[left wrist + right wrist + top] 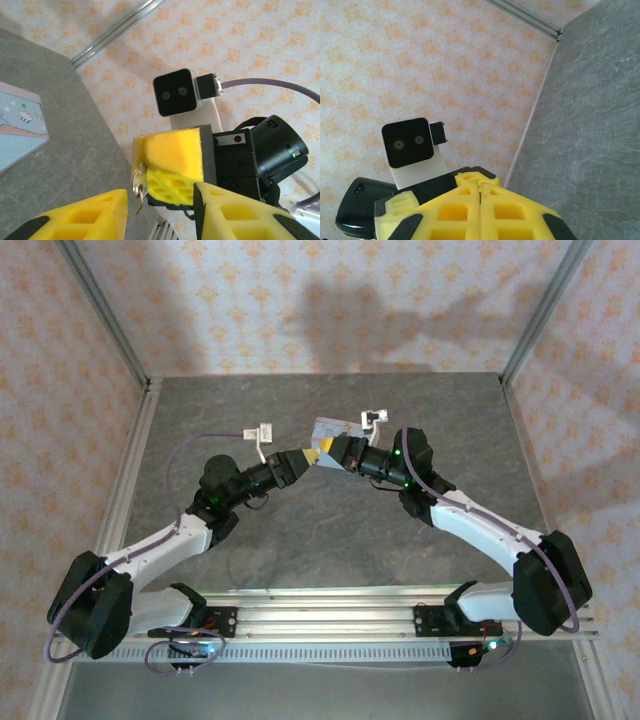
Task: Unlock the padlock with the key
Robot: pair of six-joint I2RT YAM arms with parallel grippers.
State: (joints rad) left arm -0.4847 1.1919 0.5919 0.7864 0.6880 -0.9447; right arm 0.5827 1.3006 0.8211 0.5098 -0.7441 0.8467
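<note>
While the right claw (480, 189) is clenched, its yellow pads pressed flat together with no gap, the key (138, 181) juts from the edge of its tip as a small tan sliver of metal and looks pinched there; the left wrist view shows it held up off the bench (85, 150); the left claw (161, 194) is released, its two yellow fingers (85, 217) only partly open, one to either side of the right claw's tip, and the key hangs just above the inner edge of one of them, though I cannot tell whether they touch; from above, the two claws meet tip to tip over the middle of the bench, both arms bent inward from the near edge; a pale-blue tin (333, 428) with a cartoon lid lies flat on the grey surface just behind the meeting point; each wrist camera faces the other, white-cased with a dark front; an orange-patterned wall (445, 65) closes the back and sides.
</note>
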